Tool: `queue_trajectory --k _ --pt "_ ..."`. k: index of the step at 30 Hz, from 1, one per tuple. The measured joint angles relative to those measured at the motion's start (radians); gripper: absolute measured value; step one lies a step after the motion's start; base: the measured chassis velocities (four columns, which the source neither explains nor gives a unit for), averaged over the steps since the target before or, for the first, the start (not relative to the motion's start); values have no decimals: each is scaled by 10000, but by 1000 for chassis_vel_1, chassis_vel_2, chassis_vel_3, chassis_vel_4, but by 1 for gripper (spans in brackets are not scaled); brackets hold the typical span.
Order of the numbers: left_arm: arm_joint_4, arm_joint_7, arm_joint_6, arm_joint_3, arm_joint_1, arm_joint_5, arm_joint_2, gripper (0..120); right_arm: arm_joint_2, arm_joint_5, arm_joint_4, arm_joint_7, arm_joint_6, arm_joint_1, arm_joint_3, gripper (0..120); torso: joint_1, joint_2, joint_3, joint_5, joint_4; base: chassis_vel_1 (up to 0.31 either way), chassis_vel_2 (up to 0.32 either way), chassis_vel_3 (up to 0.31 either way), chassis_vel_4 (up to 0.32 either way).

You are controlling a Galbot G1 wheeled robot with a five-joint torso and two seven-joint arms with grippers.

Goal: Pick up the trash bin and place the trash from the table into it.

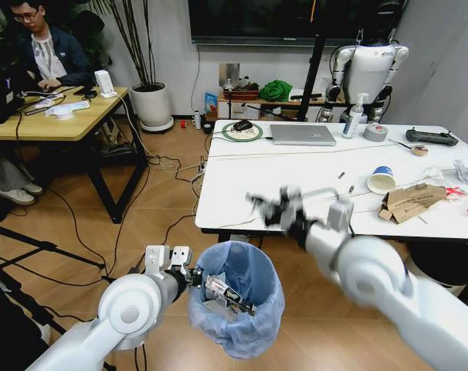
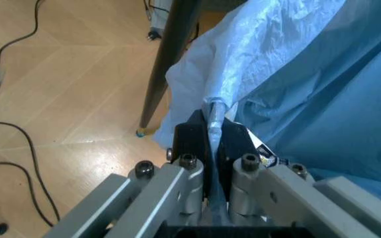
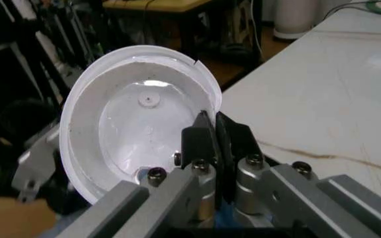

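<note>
The trash bin (image 1: 238, 301), lined with a crinkled light-blue bag, hangs in front of the table (image 1: 296, 174). My left gripper (image 1: 192, 277) is shut on its near-left rim. In the left wrist view the fingers (image 2: 194, 134) pinch the bag-covered rim (image 2: 214, 111). Some litter (image 1: 226, 292) lies inside. My right gripper (image 1: 269, 207) hovers over the table's front edge, above the bin. It is shut on the rim of a white round bowl (image 3: 131, 124). A white cup with a blue rim (image 1: 381, 181), torn brown cardboard (image 1: 410, 201), a red wrapper (image 1: 454, 191) and crumpled white paper (image 1: 466, 171) lie on the table's right part.
A grey laptop (image 1: 302, 134), a spray bottle (image 1: 354, 116), a tape roll (image 1: 375, 132) and a black controller (image 1: 431, 137) stand at the table's back. A wooden desk (image 1: 56, 116) is at the left, with cables on the floor. A large black-lidded cylinder (image 1: 446, 267) stands under the table's right side.
</note>
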Motion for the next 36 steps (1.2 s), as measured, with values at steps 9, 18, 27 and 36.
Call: queue_trajectory --k 9,18,27,36 --pt "12 -27 0 27 -98 12 -42 0 -274 -1821 95 -476 155 -1504 -50 7 2 0 1 1 4 0 0 0 0" --pt "-34 -31 -1 58 -78 1 -36 0 -50 -2059 41 -204 300 -1610 169 39 3 0 2 0 4 0 0 0 0" --pt "-296 -85 0 -131 174 1 101 0 872 -1245 -9 1477 398 -796 662 73 3 0 2 0 6 0 0 0 0" --pt "-470 -113 0 -171 234 -9 104 0 2047 -2748 -569 2173 199 -1376 3467 100 4 -3 2 -1 4 0 0 0 0"
